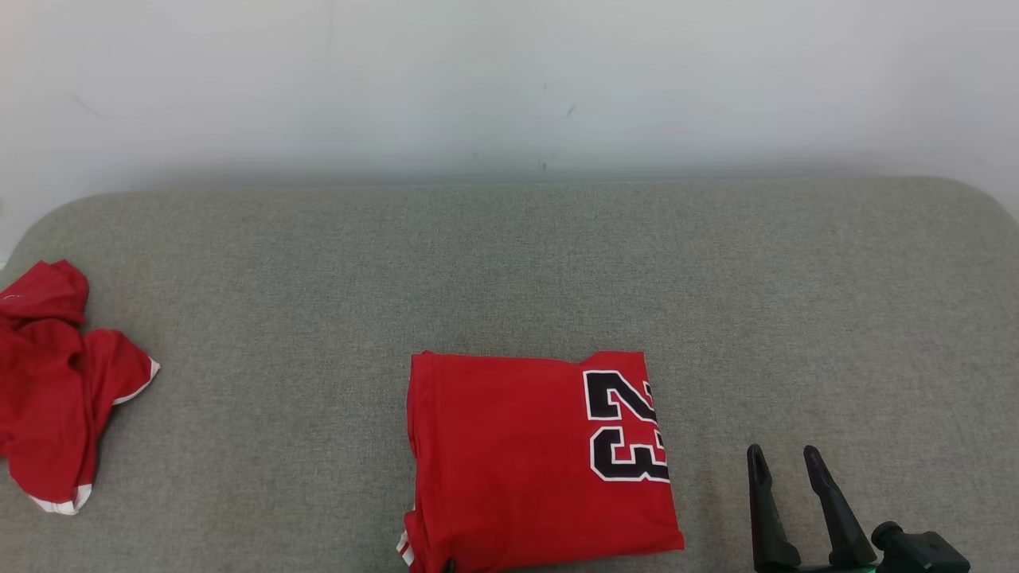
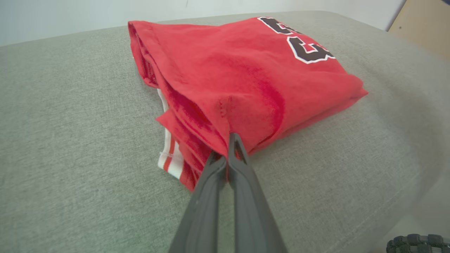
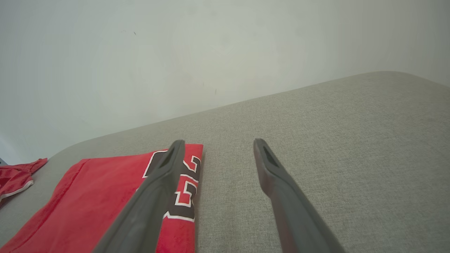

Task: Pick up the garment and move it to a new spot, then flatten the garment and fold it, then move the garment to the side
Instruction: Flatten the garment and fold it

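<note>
The garment [image 1: 525, 454] is a red jersey with a black "23", folded into a rectangle near the front middle of the grey cushion. In the left wrist view my left gripper [image 2: 223, 149] is shut on the near corner of the garment [image 2: 239, 70], pinching the red layers above a white striped hem. My right gripper [image 1: 784, 458] stands open just right of the garment, nothing between its fingers. The right wrist view shows that gripper [image 3: 218, 144] over bare cushion, with the garment [image 3: 98, 196] behind its left finger.
A second red garment [image 1: 56, 390] lies crumpled at the cushion's far left edge. The grey cushion [image 1: 509, 270] runs back to a pale wall. A wooden panel [image 2: 425, 24] shows beyond the cushion's right end.
</note>
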Robot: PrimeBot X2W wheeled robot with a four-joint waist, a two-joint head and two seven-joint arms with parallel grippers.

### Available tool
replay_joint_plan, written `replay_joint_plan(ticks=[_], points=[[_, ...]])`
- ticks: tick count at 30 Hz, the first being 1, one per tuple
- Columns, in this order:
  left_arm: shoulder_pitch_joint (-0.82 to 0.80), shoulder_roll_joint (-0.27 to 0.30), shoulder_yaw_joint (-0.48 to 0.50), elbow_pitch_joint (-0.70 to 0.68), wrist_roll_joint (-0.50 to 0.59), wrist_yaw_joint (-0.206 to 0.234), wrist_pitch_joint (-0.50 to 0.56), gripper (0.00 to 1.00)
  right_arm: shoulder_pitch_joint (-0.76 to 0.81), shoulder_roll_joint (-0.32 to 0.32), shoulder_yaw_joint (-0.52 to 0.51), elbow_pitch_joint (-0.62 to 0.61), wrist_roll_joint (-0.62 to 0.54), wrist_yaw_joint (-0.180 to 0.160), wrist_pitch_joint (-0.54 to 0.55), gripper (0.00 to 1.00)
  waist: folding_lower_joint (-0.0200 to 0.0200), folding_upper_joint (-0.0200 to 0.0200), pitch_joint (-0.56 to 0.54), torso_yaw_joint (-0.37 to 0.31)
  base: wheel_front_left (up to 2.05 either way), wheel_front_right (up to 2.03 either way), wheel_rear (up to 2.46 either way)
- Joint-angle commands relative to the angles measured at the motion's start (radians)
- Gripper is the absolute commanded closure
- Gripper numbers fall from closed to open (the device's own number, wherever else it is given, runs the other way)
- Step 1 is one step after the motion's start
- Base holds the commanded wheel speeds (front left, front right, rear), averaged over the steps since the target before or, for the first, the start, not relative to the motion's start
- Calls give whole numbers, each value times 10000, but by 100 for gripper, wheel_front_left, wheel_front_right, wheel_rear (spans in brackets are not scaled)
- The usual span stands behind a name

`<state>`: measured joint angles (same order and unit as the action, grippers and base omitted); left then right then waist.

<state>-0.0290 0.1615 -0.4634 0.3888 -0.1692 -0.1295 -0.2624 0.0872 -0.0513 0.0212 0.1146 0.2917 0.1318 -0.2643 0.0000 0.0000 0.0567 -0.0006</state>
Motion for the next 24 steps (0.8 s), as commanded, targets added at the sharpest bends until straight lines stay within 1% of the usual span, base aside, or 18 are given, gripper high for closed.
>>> replay_joint_plan(ticks=[1, 4, 5, 6, 7, 8, 9, 10, 11, 12, 17, 20, 24], points=[[76, -5, 38, 58, -52, -5, -17, 100, 103, 19, 7, 30, -10, -25, -15, 0, 0, 0, -8, -2, 0, 0, 0], [95, -8, 122, 105, -74, 5, -17, 100, 121, 19, -9, 66, -42, -25, -15, 0, 0, 0, -23, 11, 0, 0, 0], [95, 0, 162, 114, -70, 5, -17, 98, 124, 19, -15, 79, -49, -25, -15, 0, 0, 0, -26, 17, 0, 0, 0], [99, 6, 200, 139, -74, 5, -17, 100, 130, 19, -24, 94, -56, -25, -16, 0, 0, 0, -33, 26, 0, 0, 0], [101, 6, 231, 167, -79, 5, -17, 100, 139, 20, -26, 109, -59, -25, -16, 0, 0, 0, -45, 34, 0, 0, 0], [99, 1, 252, 188, -78, 5, -17, 94, 147, 20, -18, 120, -60, -25, -16, 0, 0, 0, -56, 40, 0, 0, 0], [90, -5, 285, 193, -61, 5, -17, 78, 148, 19, -9, 136, -57, -25, -15, 0, 0, 0, -69, 46, 0, 0, 0], [84, -19, 329, 156, -20, 27, -17, 40, 149, 19, 3, 151, -49, -25, -16, 0, 0, 0, -85, 48, 0, 0, 0], [99, -34, 364, 112, 19, 52, -17, 7, 157, 19, 16, 156, -44, -25, -16, 0, 0, 0, -99, 51, 0, 0, 0], [136, -48, 399, 103, 32, 52, -17, 0, 164, 19, 26, 167, -33, -25, -15, 0, 0, 0, -123, 53, 0, 0, 0], [270, -101, 597, -34, 79, 100, -17, 0, 182, 19, 32, 203, 29, -25, -16, 0, 0, 0, -227, 44, 0, 0, 0], [353, -152, 912, -322, 11, 182, -17, 0, 183, 21, -13, 217, 65, -25, -15, 0, 0, 0, -299, 43, 0, 0, 0], [536, -253, 1510, -987, 44, 456, -17, 0, 127, 19, 27, 64, -3, -25, -15, 0, 0, 0, -352, 32, 0, 0, 0]])
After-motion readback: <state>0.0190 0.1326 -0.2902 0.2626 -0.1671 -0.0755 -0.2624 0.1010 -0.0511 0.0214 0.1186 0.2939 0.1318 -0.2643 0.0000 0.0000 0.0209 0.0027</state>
